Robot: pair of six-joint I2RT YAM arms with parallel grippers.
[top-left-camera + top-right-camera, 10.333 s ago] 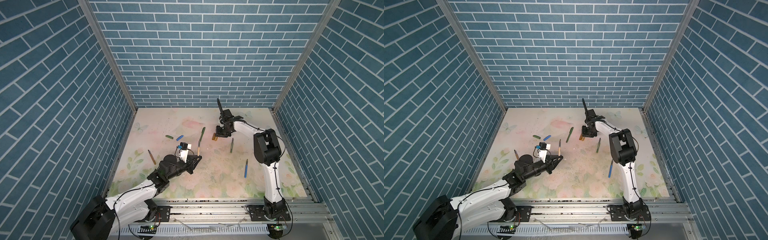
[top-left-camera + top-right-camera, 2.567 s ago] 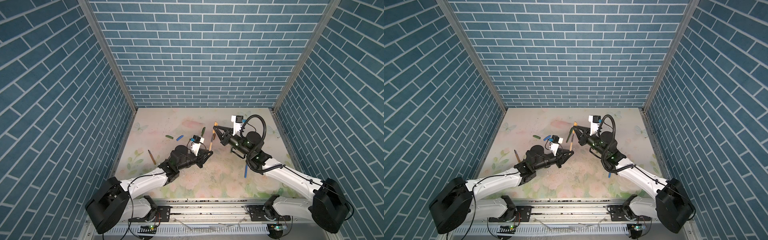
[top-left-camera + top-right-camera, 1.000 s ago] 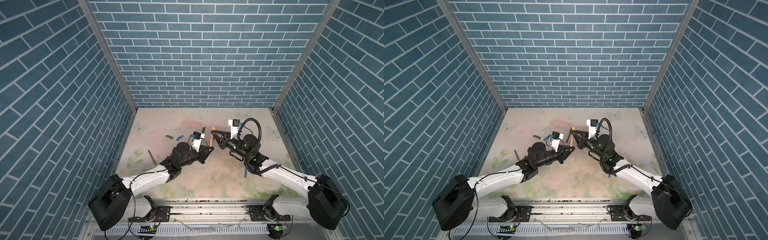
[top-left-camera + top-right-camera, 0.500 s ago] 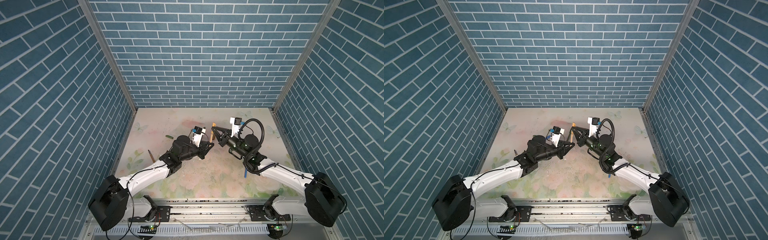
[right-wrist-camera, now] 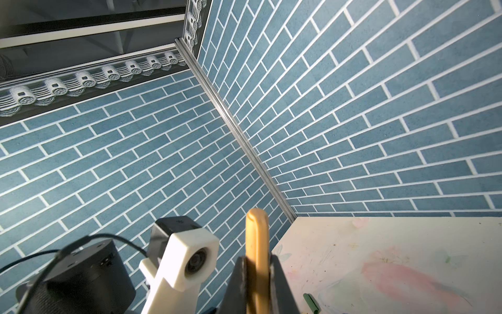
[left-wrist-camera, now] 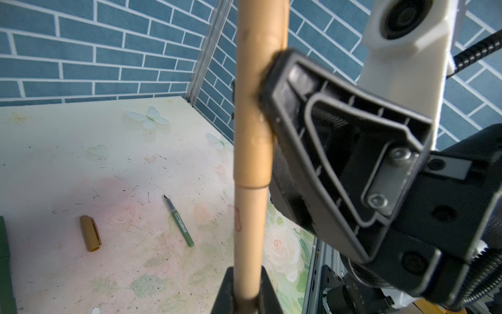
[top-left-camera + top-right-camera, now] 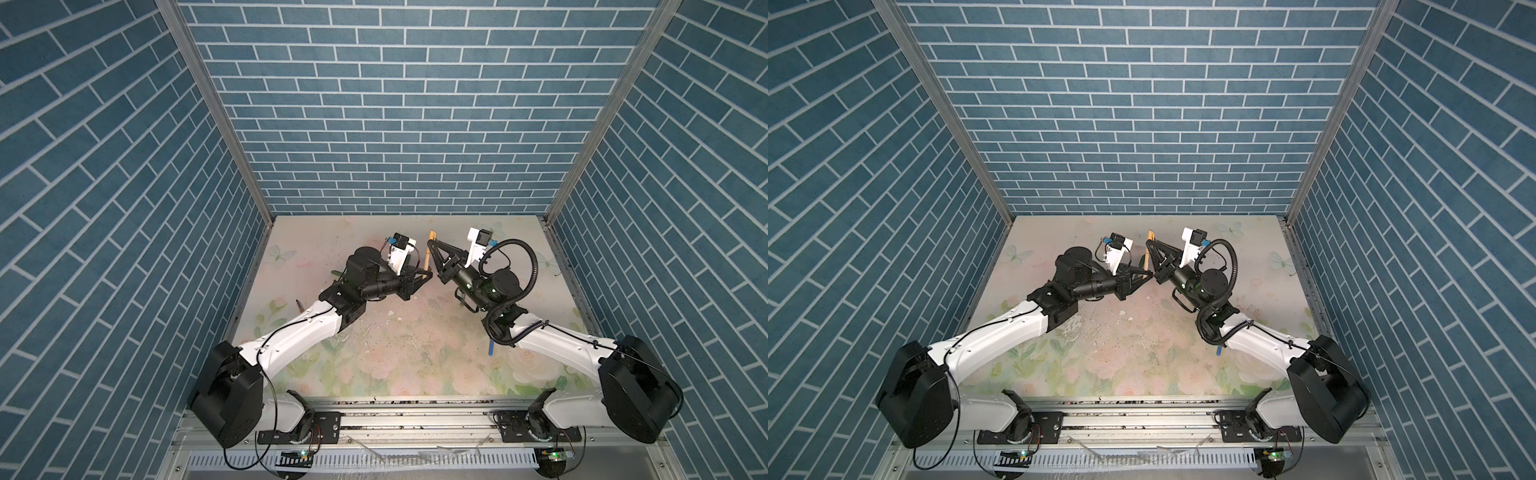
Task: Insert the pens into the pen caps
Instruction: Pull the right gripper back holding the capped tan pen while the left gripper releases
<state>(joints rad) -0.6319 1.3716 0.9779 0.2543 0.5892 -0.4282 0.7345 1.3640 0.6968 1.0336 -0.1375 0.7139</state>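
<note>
Blue-brick walls [image 7: 395,124] around scuffed floral tabletop [image 7: 415,353]

Tan pen cap [image 5: 257,244] clamped between dark jaws, white camera mount [image 5: 187,255] beside it, blue brick walls [image 5: 353,122], floral table [image 5: 380,258]

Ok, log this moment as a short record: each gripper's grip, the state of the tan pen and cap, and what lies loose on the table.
left gripper: shut on the lower end of the tan pen
right gripper: shut on the tan cap
pen and cap: joined in the air, cap over the pen's upper end, seam visible; whether it is fully seated cannot be told
loose on the table: amber-brown cap, green pen, green cap, blue pen partly hidden by the right arm
</note>
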